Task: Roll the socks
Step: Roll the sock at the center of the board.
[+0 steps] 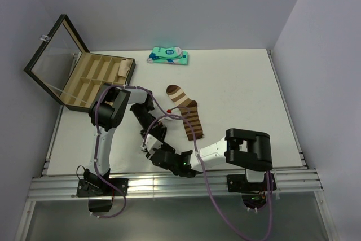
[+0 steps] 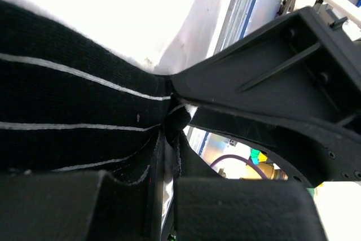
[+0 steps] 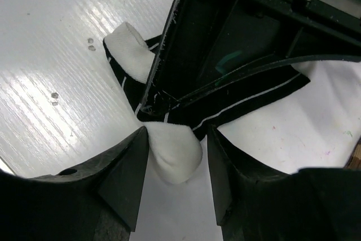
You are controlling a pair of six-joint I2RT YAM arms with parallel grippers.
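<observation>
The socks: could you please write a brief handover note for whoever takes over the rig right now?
Left gripper: shut on the black sock.
Right gripper: jaws open, straddling its white toe.
Brown sock: lying flat on the table, no gripper on it.
Done: only the grasp; no roll visible.
To do: roll both socks.

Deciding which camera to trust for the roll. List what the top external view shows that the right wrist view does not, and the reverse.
Only top external: the brown striped sock lying flat, the open compartment box, the teal-and-white package. Only right wrist: the black sock, pinched by the left gripper, its white end between the right gripper's open fingers. Both: the white table and the two grippers meeting.
</observation>
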